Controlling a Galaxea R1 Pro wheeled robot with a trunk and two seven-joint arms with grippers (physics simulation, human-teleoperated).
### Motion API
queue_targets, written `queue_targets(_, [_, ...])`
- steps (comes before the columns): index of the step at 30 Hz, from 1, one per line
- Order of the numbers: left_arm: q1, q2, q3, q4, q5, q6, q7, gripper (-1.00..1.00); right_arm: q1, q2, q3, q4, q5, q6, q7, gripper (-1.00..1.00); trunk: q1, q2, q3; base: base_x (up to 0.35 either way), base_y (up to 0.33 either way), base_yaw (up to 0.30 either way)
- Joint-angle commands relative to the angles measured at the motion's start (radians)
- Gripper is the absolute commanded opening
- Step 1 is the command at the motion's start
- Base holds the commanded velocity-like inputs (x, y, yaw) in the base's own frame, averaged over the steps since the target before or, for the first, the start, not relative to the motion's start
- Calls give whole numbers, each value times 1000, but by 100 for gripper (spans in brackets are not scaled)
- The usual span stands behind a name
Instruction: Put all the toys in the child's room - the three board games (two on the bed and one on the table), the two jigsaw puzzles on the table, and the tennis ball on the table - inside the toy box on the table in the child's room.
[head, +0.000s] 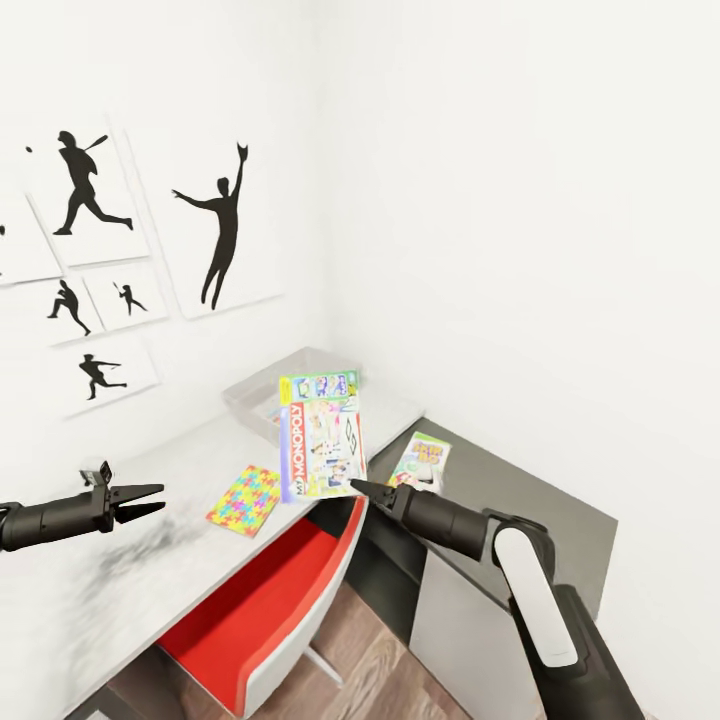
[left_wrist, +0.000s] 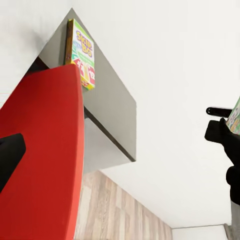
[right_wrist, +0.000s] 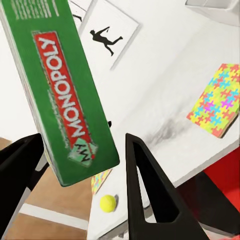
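Holding the Monopoly box (head: 322, 436) upright by its lower corner, right gripper (head: 362, 489) carries it in the air over the white table (head: 120, 560). Wrist view: box end sits between the two dark fingers (right_wrist: 150, 190), jaws set wide; whether both pads bear on it cannot be told, yet the box hangs off the table, so judged gripped.

Beyond the box, at the far corner: clear toy box (head: 290, 385), open at the top. Beside the gripper on the tabletop: coloured jigsaw puzzle (head: 244, 499), lying flat. Wrist view adds a tennis ball (right_wrist: 107, 203) near the table edge, and a second bright flat piece (right_wrist: 102, 179), part hidden by the Monopoly box, probably the other puzzle.

On the far side of the gripper from the table: Skip-Bo game (head: 421, 463), flat on a grey surface (head: 520, 500). Red chair (head: 270, 610) below.

Left gripper (head: 145, 500): fingers parted, holding nothing, over the table's near side, well apart.

Step judged: carry and drop into the toy box. Corner hold is weak; move slowly, keep the box from swinging. Bring it fully above the opening, lay it flatter, release low so later items fit.
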Motion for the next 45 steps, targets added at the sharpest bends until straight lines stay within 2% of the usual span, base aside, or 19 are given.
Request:
queue_targets(1, [-1, 0, 0, 0, 0, 11, -4, 100, -1, 0, 2, -1, 1, 4, 8, -100, 1, -2, -2, 244, -16, 289])
queue_targets(8, [-1, 0, 0, 0, 0, 11, -4, 100, -1, 1, 22, -1, 3, 1, 6, -100, 1, -2, -2, 244, -5, 289])
queue_targets(18, [-1, 0, -1, 0, 0, 11, -4, 100, -1, 2, 24, -1, 3, 1, 6, -100, 1, -2, -2, 242, -11, 289])
queue_targets(31, [0, 0, 0, 2, 0, 11, -4, 100, -1, 1, 23, -1, 3, 1, 7, -100, 1, -2, -2, 221, -132, 284])
queue_targets(45, [-1, 0, 0, 2, 1, 12, -4, 100, -1, 0, 23, 4, 8, -24, 7, -100, 1, -2, -2, 47, -20, 29])
